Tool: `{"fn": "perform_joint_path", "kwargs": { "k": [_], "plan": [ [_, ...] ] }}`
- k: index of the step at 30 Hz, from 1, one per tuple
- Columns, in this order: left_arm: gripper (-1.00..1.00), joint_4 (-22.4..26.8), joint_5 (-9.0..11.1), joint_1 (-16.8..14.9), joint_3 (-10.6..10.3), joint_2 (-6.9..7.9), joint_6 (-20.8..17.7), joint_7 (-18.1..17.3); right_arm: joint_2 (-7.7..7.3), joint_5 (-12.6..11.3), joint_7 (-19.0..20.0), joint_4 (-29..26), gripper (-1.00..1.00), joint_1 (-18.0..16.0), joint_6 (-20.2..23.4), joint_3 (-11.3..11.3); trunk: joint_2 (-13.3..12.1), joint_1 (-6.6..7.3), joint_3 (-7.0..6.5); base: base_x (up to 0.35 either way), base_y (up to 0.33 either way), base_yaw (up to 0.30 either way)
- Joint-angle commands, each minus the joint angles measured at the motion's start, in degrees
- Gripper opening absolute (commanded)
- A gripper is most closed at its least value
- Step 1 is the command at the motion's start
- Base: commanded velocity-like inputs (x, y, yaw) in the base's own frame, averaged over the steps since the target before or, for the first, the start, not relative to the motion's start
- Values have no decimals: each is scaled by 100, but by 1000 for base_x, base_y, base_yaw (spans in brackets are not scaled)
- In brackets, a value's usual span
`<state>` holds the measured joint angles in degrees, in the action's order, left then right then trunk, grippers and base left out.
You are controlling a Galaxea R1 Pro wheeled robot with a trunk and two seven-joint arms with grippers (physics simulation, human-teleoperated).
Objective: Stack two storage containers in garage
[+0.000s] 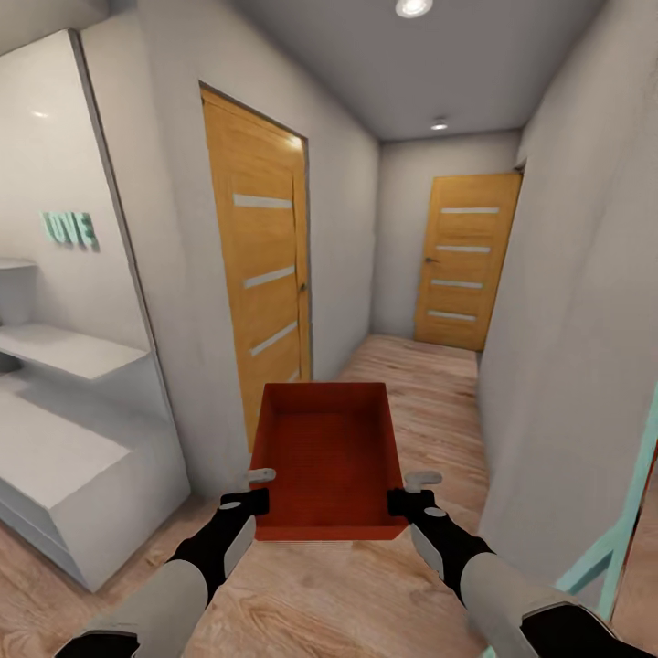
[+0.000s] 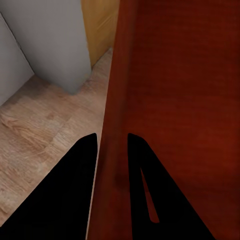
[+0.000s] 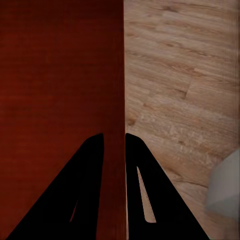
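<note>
Head view: container (both grippers clamped).

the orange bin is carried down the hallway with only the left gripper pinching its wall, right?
Not quite: both grip it. The head view shows the orange bin held between the left gripper and the right gripper, one on each side wall; each wrist view shows fingers straddling a wall. The rest is right.

Container between both claws, 2 doors ahead.

Light wood-plank floor running down a narrow hallway — bare boards. Nothing resting on it but a white shelf unit at the left wall and a teal-framed piece at the right.
</note>
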<state>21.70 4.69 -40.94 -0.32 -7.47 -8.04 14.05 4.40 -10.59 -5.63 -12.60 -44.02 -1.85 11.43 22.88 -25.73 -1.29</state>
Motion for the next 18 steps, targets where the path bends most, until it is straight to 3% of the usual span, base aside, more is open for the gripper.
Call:
{"fn": "perform_joint_path", "kwargs": {
  "k": [1,18],
  "plan": [
    [-100,53,-101,-2,138,202,-5,229,-12,-58,-54,20,-100,-1,-25,-97,4,-5,2,321,0,-115],
    [-100,54,-100,-2,138,202,-5,229,-7,-58,-52,20,-100,-1,-51,-97,4,-5,2,321,0,-9]
  ]
}}
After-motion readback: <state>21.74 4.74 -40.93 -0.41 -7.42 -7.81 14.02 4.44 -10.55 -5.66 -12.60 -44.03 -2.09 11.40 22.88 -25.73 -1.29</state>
